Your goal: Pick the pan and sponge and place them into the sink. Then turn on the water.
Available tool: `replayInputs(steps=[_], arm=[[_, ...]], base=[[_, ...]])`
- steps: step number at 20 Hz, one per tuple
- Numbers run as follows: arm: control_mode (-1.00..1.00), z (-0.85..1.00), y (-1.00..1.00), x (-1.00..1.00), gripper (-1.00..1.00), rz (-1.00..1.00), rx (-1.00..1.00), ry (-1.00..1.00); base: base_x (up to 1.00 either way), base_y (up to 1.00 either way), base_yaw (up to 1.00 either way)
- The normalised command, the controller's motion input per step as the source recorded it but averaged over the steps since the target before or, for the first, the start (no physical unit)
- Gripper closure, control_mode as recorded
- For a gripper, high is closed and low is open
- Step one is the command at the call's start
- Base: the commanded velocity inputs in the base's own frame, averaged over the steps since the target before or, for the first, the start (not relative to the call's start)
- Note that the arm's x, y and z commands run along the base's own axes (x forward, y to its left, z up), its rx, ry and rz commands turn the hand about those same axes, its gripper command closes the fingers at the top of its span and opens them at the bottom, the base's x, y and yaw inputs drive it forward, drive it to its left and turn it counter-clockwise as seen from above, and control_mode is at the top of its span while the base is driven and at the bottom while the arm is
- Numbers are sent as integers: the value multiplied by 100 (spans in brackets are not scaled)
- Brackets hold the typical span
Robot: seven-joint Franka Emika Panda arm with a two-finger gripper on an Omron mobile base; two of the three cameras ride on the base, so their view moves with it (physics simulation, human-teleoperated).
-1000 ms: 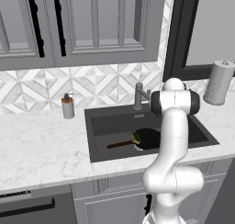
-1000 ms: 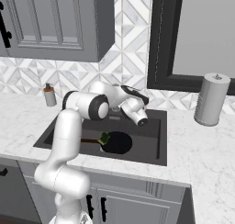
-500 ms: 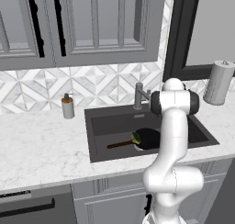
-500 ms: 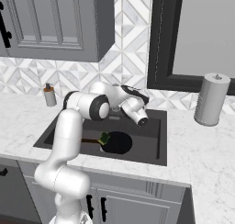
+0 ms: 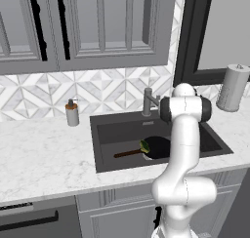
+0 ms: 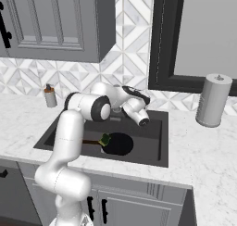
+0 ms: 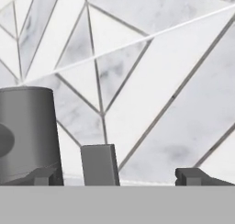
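The black pan (image 5: 157, 146) (image 6: 117, 143) lies in the dark-grey sink (image 5: 117, 129) (image 6: 153, 136), its brown handle (image 5: 128, 154) pointing left. The yellow-green sponge (image 5: 145, 146) (image 6: 104, 140) rests on the pan's left rim. My gripper (image 6: 137, 110) (image 7: 118, 177) hovers over the sink's back edge, facing the tiled wall. It is open, with nothing between its fingertips (image 7: 46, 176). The grey faucet (image 5: 148, 101) (image 7: 28, 133) stands just left of the gripper in the hand view, a flat grey lever (image 7: 99, 165) beside it. No water is in view.
A soap dispenser (image 5: 72, 113) (image 6: 50, 96) stands on the counter left of the sink. A paper towel roll (image 5: 232, 88) (image 6: 212, 100) stands at the right by the window. Grey wall cabinets (image 5: 97, 27) hang above the counter.
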Motion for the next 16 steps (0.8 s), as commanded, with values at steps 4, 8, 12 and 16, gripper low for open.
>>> replayInputs(steps=[4, 8, 12, 16], arm=[[-100, -1, 10, 5, -100, 0, 0, 0], [-100, -2, 9, 5, -100, 0, 0, 0], [-100, -1, 0, 0, -100, 0, 0, 0], [-100, -1, 0, 2, -100, -2, 0, 0]], base=[[0, 0, 0], [0, 0, 0], [0, 0, 0], [0, 0, 0]])
